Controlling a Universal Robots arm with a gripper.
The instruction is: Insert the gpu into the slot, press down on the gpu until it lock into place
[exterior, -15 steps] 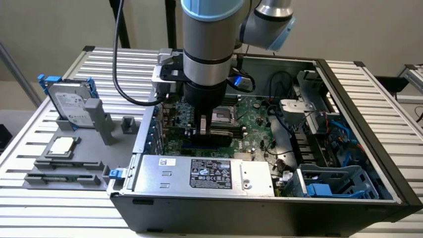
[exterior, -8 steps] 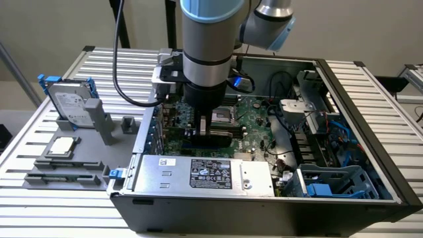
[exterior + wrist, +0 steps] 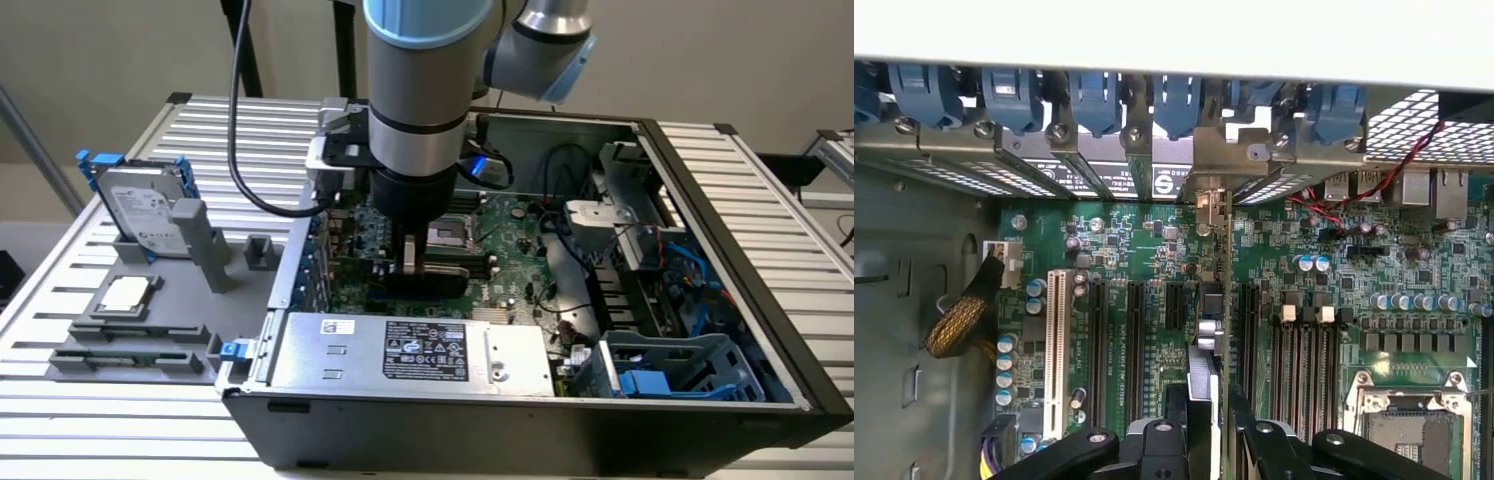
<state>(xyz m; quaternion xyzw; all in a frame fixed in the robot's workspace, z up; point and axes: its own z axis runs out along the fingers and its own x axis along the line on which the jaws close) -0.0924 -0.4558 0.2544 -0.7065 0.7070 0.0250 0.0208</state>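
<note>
The gpu [image 3: 1216,330] stands on edge on the green motherboard [image 3: 1144,240], seen edge-on in the wrist view between black expansion slots. Its silver end bracket [image 3: 1206,195] sits against the rear wall of the case. My gripper [image 3: 1206,445] is shut on the card's upper edge, one black finger [image 3: 1154,445] on each side. In the exterior view the gripper [image 3: 416,262] reaches straight down into the open computer case and the dark gpu [image 3: 430,284] sits low under it. The bright-blue slot is hidden beneath the card.
A silver power supply [image 3: 400,350] lies along the case's near wall, just beside the card. A grey hard drive with blue rails [image 3: 140,215] and a processor chip [image 3: 123,293] rest on fixtures at the exterior view's left. A white slot [image 3: 1059,340] and a braided cable [image 3: 959,320] lie near the card.
</note>
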